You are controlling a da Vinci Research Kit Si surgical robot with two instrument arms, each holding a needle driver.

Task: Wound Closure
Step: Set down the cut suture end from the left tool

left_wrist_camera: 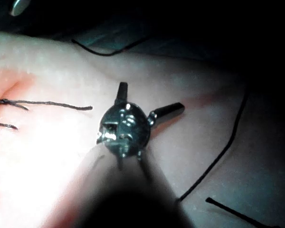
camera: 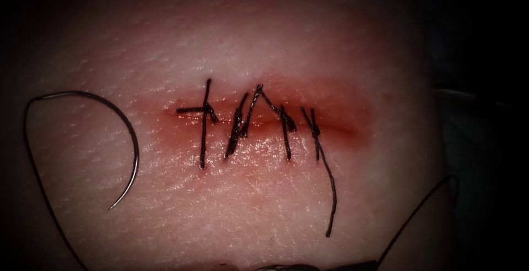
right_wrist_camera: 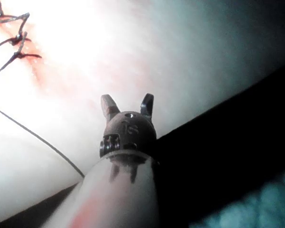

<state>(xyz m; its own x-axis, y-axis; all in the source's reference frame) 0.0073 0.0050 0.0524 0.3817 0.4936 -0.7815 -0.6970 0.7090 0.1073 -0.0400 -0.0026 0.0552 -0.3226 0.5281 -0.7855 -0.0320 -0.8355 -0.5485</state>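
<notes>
Needle (camera: 130,139) lies free on tissue (camera: 264,39), left of the stitched cut (camera: 341,129) — our left tool (left_wrist_camera: 149,101) and right tool (right_wrist_camera: 128,107) spread wide, empty. Risk — loose thread (camera: 38,177) snagging the fingers.

Light pooled on the tissue (camera: 264,194) center, edges fell into dark vignette; both wrist views showed blown-out glare and soft focus.
</notes>
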